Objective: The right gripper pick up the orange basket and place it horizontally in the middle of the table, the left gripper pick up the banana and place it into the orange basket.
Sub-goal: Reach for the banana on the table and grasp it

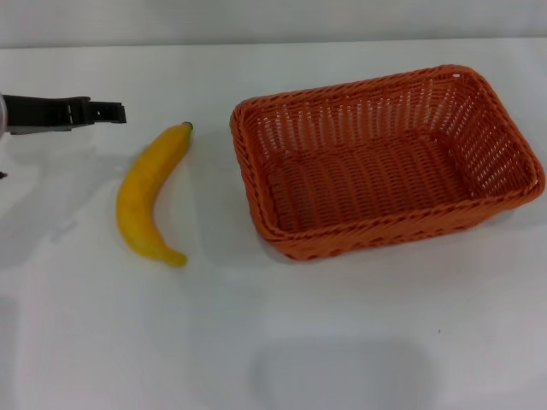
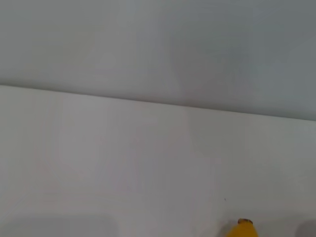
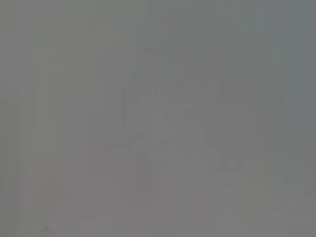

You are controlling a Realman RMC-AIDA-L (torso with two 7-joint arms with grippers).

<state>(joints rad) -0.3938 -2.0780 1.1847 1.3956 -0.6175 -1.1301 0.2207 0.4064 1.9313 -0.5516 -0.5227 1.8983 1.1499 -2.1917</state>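
The orange basket (image 1: 376,175) lies empty on the white table (image 1: 359,342), right of centre, with its long side running left to right. A yellow banana (image 1: 147,195) lies on the table to the left of the basket, its dark stem end pointing to the far side. My left gripper (image 1: 118,113) reaches in from the far left edge, a little left of the banana's stem end and apart from it. One end of the banana (image 2: 241,229) shows in the left wrist view. The right gripper is out of view.
The table's far edge (image 1: 273,44) meets a pale wall behind the basket. Bare white surface lies in front of the banana and the basket. The right wrist view shows only flat grey.
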